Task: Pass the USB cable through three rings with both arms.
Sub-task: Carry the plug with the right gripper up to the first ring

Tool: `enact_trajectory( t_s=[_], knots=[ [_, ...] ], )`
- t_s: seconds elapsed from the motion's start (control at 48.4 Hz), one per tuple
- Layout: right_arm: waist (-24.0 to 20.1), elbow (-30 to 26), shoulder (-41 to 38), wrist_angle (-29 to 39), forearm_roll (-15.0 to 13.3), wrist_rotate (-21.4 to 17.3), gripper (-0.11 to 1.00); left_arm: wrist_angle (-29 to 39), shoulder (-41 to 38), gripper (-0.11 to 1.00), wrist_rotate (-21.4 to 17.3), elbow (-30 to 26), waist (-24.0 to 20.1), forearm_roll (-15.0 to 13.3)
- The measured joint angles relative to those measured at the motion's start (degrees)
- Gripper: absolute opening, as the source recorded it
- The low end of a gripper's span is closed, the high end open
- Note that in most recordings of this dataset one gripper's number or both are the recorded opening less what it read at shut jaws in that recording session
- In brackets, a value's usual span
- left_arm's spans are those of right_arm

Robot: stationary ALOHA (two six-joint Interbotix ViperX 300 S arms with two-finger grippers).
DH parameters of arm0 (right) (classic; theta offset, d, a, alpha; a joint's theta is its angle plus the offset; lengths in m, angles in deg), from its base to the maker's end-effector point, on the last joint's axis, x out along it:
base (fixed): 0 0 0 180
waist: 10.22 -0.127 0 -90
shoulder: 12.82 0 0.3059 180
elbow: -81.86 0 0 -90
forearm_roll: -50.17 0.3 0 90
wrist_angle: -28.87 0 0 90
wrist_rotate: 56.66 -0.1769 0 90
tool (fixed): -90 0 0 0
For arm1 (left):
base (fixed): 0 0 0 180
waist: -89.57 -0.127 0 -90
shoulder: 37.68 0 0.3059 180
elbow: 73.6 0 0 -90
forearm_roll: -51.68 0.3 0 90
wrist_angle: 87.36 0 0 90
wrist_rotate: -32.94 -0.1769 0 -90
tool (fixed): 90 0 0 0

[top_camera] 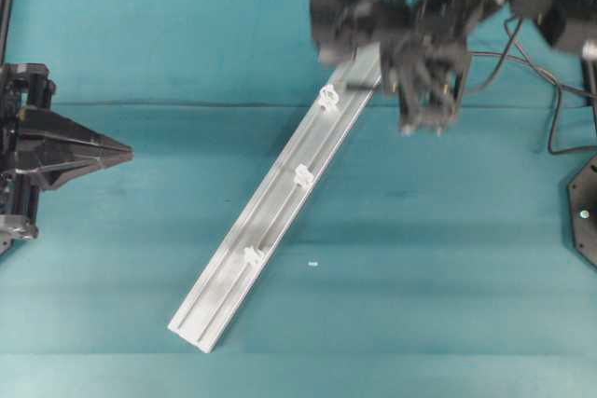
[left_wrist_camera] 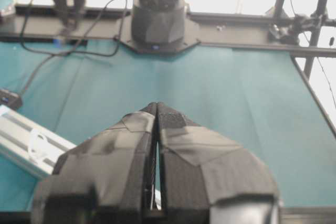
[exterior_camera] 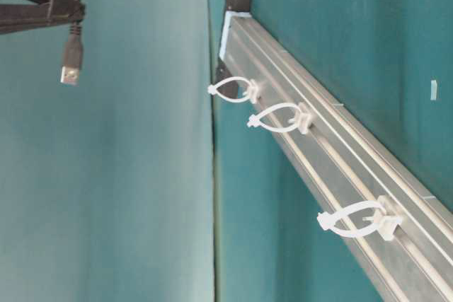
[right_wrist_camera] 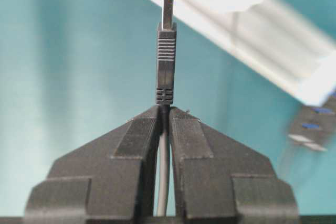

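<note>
Gripping the USB cable (right_wrist_camera: 166, 51) just behind its plug, right claw (right_wrist_camera: 165, 116) hangs above the rail's (top_camera: 280, 207) far end, near the first ring (top_camera: 327, 97). Next: align plug with that loop. Left claw (top_camera: 117, 149) clenched, empty, waiting well apart.

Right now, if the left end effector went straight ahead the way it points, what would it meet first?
Judging from above, the shut left end effector points at the silver rail, near its middle ring. Only bare teal cloth lies between, though its height is unclear.

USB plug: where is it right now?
The USB plug sticks out past the right gripper, shut on the cable, in the air near the rail's far end, by the hub.
</note>
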Motion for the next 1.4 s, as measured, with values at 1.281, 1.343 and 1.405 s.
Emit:
enact_trajectory(
  t_s=[1.281, 1.343, 1.405],
  knots=[
    [15.6, 12.4, -6.6, -22.5, -2.7, 55.0, 0.08, 1.8, -0.2, -0.02, 4.0, -6.8, 2.5, -0.1],
    [15.6, 12.6, -7.4, -23.0, -2.0, 55.5, 0.08, 3.8, -0.1, -0.02, 4.0, -7.5, 2.5, 0.0],
    [15.5, 12.6, -8.2, -23.6, -1.7, 55.7, 0.08, 5.4, -0.2, -0.02, 4.0, -7.8, 2.5, 0.0]
  ],
)
